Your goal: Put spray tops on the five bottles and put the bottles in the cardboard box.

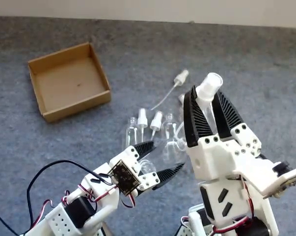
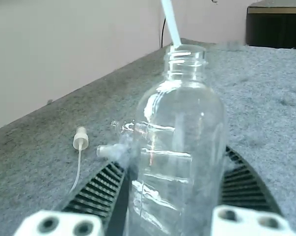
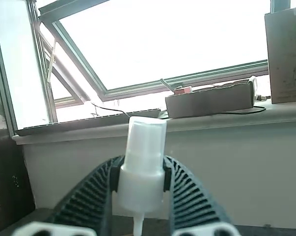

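Two grippers are both holding loads over the grey table (image 1: 246, 54).

Left gripper (image 1: 168, 155): I am pinching a clear bottle (image 2: 179, 123) between both ribbed fingers, with the jaws pressed against its sides partway down the body. The bottle is standing upright in the grip, neck open. A thin white tube (image 2: 170, 24) is entering the neck from above.

Right gripper (image 1: 205, 93): I am holding a white spray top (image 3: 144, 147) above the bottle, nozzle end up. The jaws are nipped on its collar, and the head is sitting clear above the fingertips. In the high view, this spray top (image 1: 210, 83) is sitting well above the left gripper and a little to its right.

Other bottles (image 1: 133, 132) are clustered on the table just beyond the left gripper. A loose spray top (image 1: 180, 77) with its tube is lying farther back. The cardboard box (image 1: 44, 105) is sitting open at the far left, well apart from both grippers.
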You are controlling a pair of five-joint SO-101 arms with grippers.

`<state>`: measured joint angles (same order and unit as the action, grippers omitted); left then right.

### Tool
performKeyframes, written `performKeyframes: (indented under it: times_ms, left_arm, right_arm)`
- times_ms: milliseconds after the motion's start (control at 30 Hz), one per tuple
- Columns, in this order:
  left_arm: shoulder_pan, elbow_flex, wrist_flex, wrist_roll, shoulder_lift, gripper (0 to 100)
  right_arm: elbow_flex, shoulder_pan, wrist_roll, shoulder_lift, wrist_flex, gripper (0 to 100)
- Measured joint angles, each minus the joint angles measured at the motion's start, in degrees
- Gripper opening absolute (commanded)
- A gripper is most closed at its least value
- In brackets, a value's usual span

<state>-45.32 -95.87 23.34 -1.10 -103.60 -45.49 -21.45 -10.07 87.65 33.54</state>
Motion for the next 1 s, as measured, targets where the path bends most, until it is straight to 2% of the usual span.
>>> performKeyframes:
  times_ms: [100, 333, 667, 867, 1000]
  left_arm:
    - [-0.1, 0.0, -0.3, 0.0, 0.0, 14]
    - [0.0, 0.0, -0.5, 0.0, 0.0, 0]
    - [0.0, 0.0, -0.5, 0.0, 0.0, 2]
    - [0.0, 0.0, -0.5, 0.0, 0.0, 2]
    - [0.0, 0.0, -0.5, 0.0, 0.0, 2]
  right_arm:
    - [0.0, 0.4, 0.0, 0.0, 0.0, 0.9]
    - [0.0, 0.7, 0.0, 0.0, -4.7, 0.9]
    - [0.0, 6.9, 0.0, 0.0, -9.5, 0.9]
    - [0.0, 6.9, -8.6, 0.0, -9.5, 0.9]
    - [0.0, 7.2, -10.1, 0.0, -9.5, 0.9]
